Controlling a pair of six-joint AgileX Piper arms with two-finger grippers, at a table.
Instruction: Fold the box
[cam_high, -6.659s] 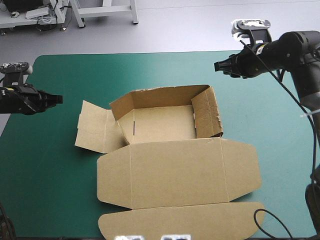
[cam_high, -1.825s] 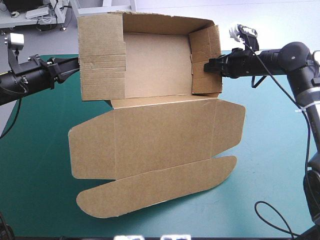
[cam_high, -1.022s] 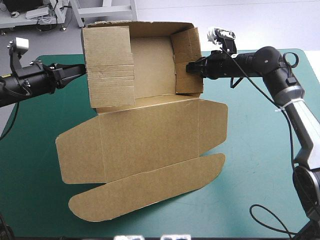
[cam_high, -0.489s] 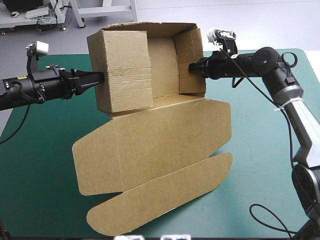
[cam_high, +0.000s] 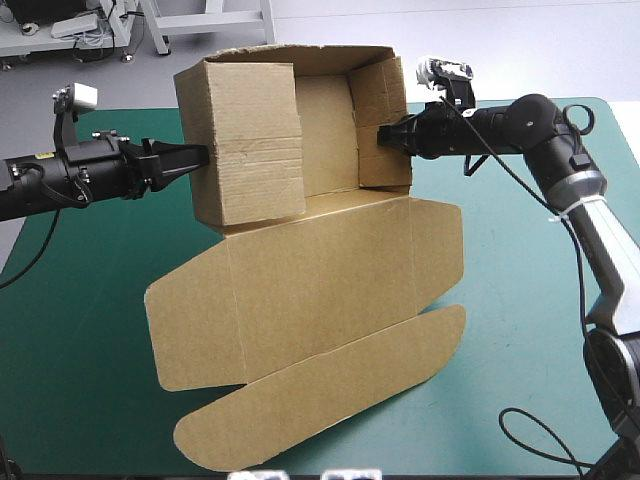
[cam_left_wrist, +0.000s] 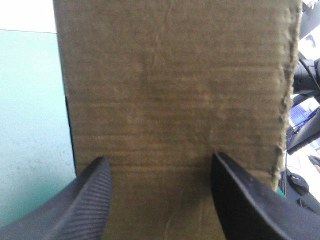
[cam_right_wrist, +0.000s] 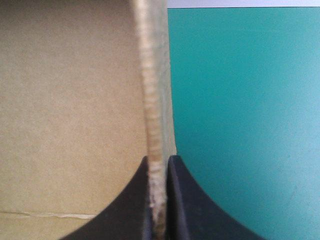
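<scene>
**Box held up over table: right gripper clamped, left gripper open at side wall**

The brown corrugated-board box (cam_high: 300, 290) is raised over the middle of the teal-green table cover (cam_high: 530, 330). Its tray part is tipped so the open side faces the high camera. The black-finned right gripper (cam_high: 384, 135) has its fingers pinched together on the edge of the tray's right wall (in the right wrist view the board edge runs straight between them, with cover to one side). The black-finned left gripper (cam_high: 196, 155) is at the outer face of the left wall. Its fingers (cam_left_wrist: 95, 200) stand apart, with flat board ahead of them and a ragged board edge beside one finger. The flat lid panel (cam_high: 320, 280) hangs skewed from the tray's lower edge. The rounded tuck flap (cam_high: 320, 400) beyond it reaches close to the table's near edge, and I cannot tell whether it touches the cover. There is bare cover to the right of the lid and on the left under the left arm. The middle of the table's far edge is hidden behind the tray.
</scene>
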